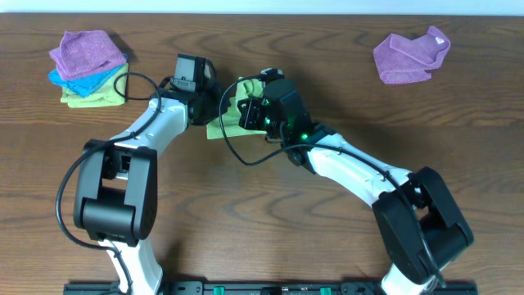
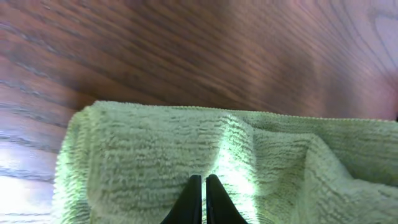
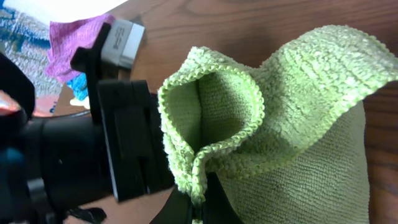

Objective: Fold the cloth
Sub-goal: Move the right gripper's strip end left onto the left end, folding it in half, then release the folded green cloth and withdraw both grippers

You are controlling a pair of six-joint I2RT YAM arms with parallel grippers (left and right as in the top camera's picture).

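Both claws are meeting at the green cloth (image 1: 232, 116) mid-tabletop (image 1: 246, 238). The left claw (image 2: 203, 186) is pinching tight on a raised ridge, with the hemmed edge running across just ahead and bare wood opening beyond. The right claw (image 3: 194, 208) is clamping a curled, lifted edge, and the left arm (image 3: 93, 143) is crowding close beside it. The cloth is sitting bunched and puckered.

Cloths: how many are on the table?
5. A green cloth at centre; a purple cloth, a blue cloth and a yellow cloth stacked top left; another purple cloth top right. The stack may hide more.
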